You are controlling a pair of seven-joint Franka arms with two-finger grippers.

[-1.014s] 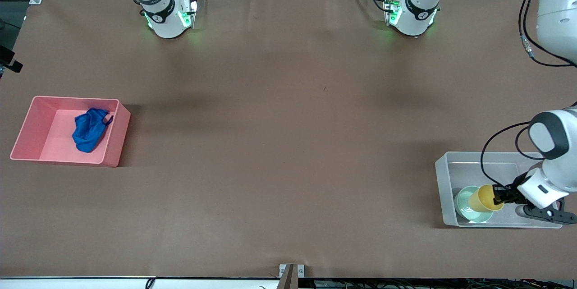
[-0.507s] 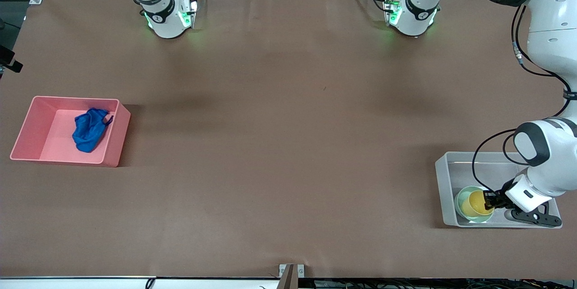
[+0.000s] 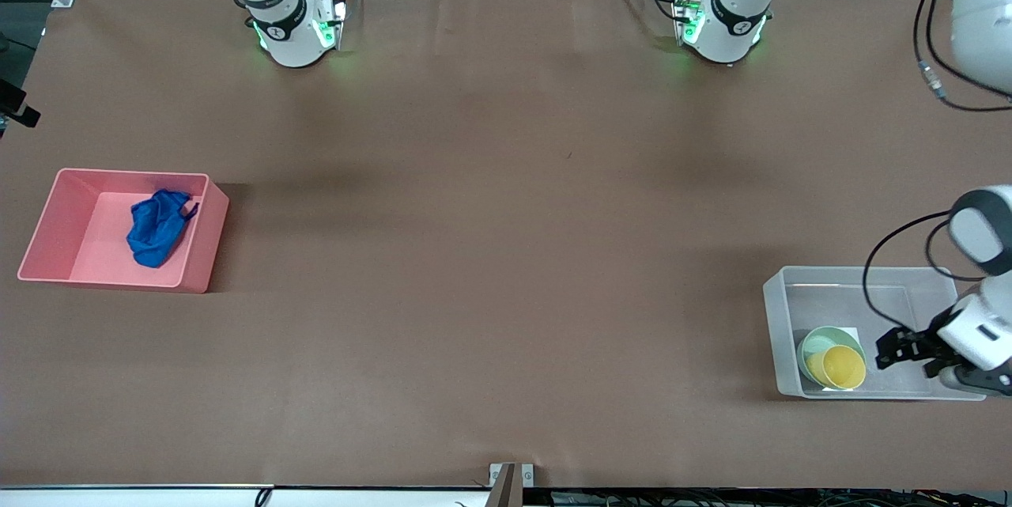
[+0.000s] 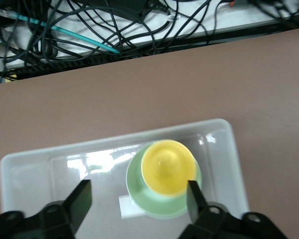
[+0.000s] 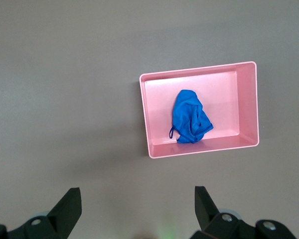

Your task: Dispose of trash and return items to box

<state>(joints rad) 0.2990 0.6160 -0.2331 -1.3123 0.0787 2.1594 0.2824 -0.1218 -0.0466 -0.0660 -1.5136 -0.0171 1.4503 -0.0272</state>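
Cleanup looks all but finished from my seat: the yellow cup (image 3: 843,367) sits nested in the mint-green bowl (image 3: 814,346), both inside the clear box (image 3: 779,309) at the left arm's end of the table, near the front camera. My left gripper (image 3: 891,348) hangs over the box just beside the cup, jaws spread and empty. The blue trash (image 3: 157,227) lies crumpled in the pink bin (image 3: 202,254) at the right arm's end. My right gripper (image 5: 135,205) waits high above the table, jaws spread wide, holding nothing. Next I'd lift the left arm straight up, clear of the box walls.
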